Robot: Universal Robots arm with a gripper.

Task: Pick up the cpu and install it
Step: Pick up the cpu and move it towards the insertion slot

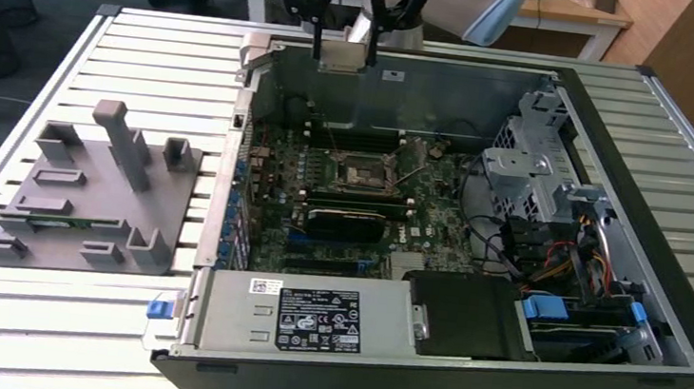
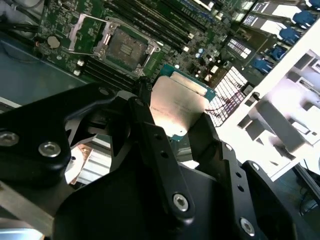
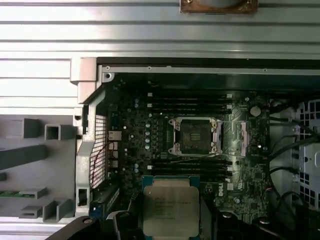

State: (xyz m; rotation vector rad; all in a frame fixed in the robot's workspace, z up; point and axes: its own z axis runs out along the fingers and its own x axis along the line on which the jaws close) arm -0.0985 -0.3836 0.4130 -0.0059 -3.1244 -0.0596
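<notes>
Gripping cpu (image 3: 170,209) by two opposite edges, tool (image 2: 175,105) is clamped on it, silvery plate up. Cpu hangs in air over open computer case (image 1: 484,98); empty silvery-framed socket (image 3: 195,136) on motherboard lies below tool, well apart from cpu.

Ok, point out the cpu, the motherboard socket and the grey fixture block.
cpu (image 3: 171,207): first wrist view, middle of its silvery top plate.
motherboard socket (image 3: 195,136): first wrist view, centre of its contact area.
grey fixture block (image 1: 92,194): exterior view, bare flat base.
</notes>
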